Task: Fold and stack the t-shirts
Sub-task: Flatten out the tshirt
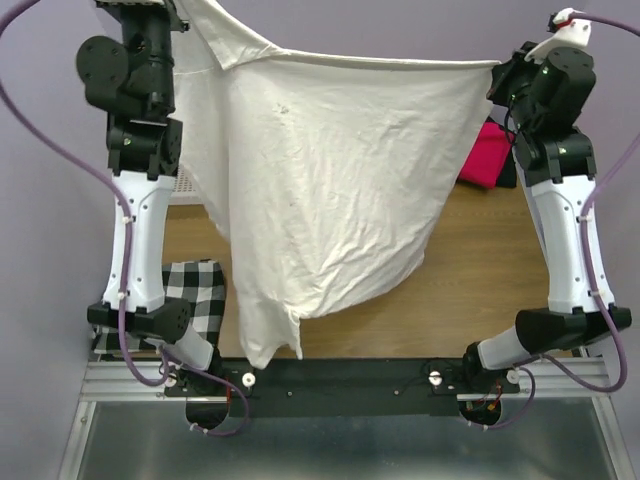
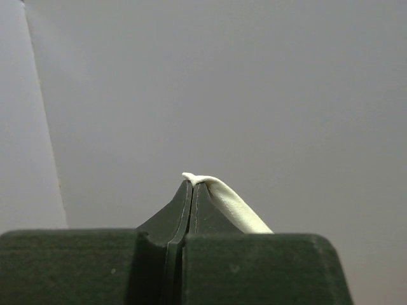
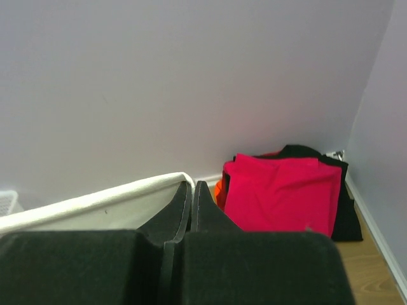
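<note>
The large cream t-shirt (image 1: 320, 190) hangs spread in the air between both raised arms, its lower end dangling near the front of the table. My left gripper (image 2: 192, 182) is shut on a pinch of its cream edge (image 2: 235, 206) at the top left. My right gripper (image 3: 192, 185) is shut on its other top edge (image 3: 95, 203) at the upper right. A stack of folded shirts lies at the back right: magenta-red (image 3: 280, 190) on top, black (image 3: 346, 213) under it and a sliver of orange (image 3: 219, 189). The magenta-red shirt also shows in the top view (image 1: 485, 155).
A black-and-white checked cloth (image 1: 195, 295) lies on the wooden table (image 1: 490, 270) at the near left. A white mesh basket (image 1: 185, 186) peeks out behind the left arm. Walls close in at the back and right.
</note>
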Robot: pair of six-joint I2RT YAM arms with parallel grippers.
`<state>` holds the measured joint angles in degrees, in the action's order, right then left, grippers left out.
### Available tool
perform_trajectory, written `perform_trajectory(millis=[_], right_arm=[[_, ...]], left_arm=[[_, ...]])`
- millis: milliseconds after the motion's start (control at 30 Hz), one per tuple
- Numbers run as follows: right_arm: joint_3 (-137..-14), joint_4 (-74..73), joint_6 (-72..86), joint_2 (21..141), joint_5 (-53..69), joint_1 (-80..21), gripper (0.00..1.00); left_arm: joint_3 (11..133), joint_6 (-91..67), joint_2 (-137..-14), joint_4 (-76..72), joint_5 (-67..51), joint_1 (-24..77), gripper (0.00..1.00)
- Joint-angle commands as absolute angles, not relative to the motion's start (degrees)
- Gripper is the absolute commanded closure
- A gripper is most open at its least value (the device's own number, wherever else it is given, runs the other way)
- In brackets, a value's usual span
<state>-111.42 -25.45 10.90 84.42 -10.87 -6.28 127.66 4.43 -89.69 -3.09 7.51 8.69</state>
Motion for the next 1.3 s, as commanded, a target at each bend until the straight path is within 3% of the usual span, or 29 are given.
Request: perform_trajectory(millis=[0, 167, 300, 333, 500, 600, 833, 933, 1033, 1267], right_arm=[[-116.54, -24.52, 9.76, 87.97, -13.01, -5.89, 0.99], [-120.05, -24.08, 9.23, 91.93, -15.46, -5.89, 0.99], [-121.73, -22.59, 9.58, 92.46, -16.70, -5.98, 0.99], [-121.90, -21.98, 9.49, 91.94, -16.53, -5.89, 0.99], [-119.90, -20.83, 7.39, 89.57, -15.38, -5.89, 0.99], [-110.68, -20.83, 7.38, 85.79, -13.72, -5.89, 0.99], [-73.52, -20.92, 16.77, 76.12, -8.88, -5.98, 0.99], [-60.50, -21.18, 22.93, 71.56, -9.57, -5.89, 0.99], [-52.68, -22.41, 27.06, 67.17, -15.10, -5.89, 0.99], [-49.57, -34.95, 33.48, 68.02, -30.29, -5.89, 0.99]], left_arm=[[131.30, 4.04, -93.50, -8.08, 10.11, 8.17, 1.00], [134.20, 4.04, -99.04, -10.37, 10.11, 7.91, 1.00], [144.03, 3.35, -106.68, -13.35, 9.93, 6.59, 1.00], [146.40, -4.23, -107.13, -14.14, 5.76, 6.50, 1.00], [141.43, -4.13, -103.46, -13.80, 4.84, 6.42, 1.00], [130.73, -4.39, -97.68, -11.34, 4.13, 6.42, 1.00], [82.88, -8.33, -77.72, -7.66, 3.08, 7.55, 1.00], [68.36, -12.63, -69.80, -4.32, 2.64, 8.00, 1.00], [57.61, -15.63, -62.94, -0.11, 2.98, 8.09, 1.00], [48.52, -23.72, -58.10, 14.93, 0.36, 8.35, 1.00]])
